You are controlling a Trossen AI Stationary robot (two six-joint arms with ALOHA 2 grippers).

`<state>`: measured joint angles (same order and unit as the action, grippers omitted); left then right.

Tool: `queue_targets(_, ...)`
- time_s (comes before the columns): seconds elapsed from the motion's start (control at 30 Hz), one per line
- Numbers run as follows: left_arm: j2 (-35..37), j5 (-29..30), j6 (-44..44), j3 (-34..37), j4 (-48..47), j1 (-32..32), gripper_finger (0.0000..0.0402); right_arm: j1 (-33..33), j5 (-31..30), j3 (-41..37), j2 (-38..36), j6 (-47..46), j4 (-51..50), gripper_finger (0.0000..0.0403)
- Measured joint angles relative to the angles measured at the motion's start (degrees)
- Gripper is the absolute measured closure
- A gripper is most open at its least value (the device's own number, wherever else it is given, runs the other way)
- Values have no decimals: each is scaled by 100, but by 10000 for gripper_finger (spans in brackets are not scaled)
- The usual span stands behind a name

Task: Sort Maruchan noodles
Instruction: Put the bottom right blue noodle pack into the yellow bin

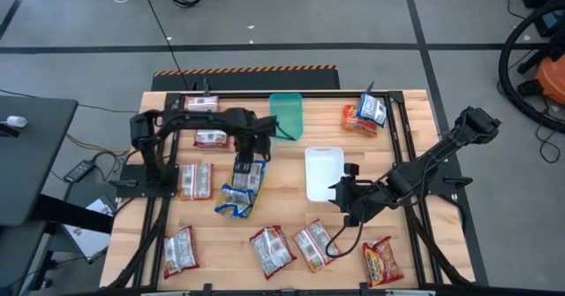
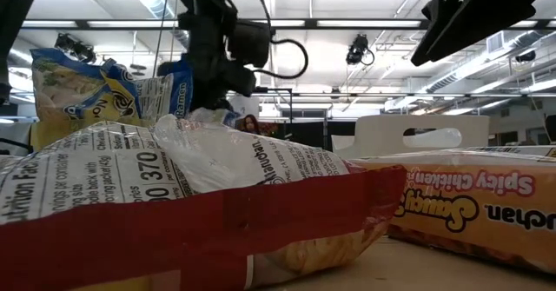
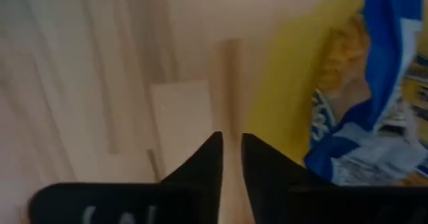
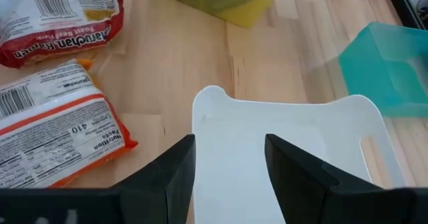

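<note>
Several Maruchan noodles packets lie flat on the wooden table. Two blue-and-yellow ones [image 1: 242,188] lie overlapping at the middle, and several red-and-white and orange ones line the near edge [image 1: 271,247]. My left gripper [image 1: 250,152] hovers at the far end of the blue-and-yellow pair [image 3: 364,97]. Its fingers are almost together, with only bare wood between them [image 3: 231,150]. My right gripper [image 1: 346,195] is open over the near right corner of the white tray [image 4: 287,137], and nothing is between its fingers [image 4: 231,164].
A green tray [image 1: 285,115] stands at the far middle, with the white tray [image 1: 322,172] to its near right. More packets lie on the left side [image 1: 196,179] and at the far right corner [image 1: 365,113]. A red-and-white packet [image 2: 174,204] and an orange one [image 2: 469,204] fill the low view's foreground.
</note>
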<state>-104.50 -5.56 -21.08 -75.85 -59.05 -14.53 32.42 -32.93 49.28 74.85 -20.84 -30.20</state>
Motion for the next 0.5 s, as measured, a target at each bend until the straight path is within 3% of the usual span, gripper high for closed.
queue_targets(0.2,283,-33,416,-2,-428,373,393,0,0,0,0,-2,0,219)
queue_targets(0.5,419,-577,1304,-7,-896,1213,386,0,2,0,0,-15,4,219)
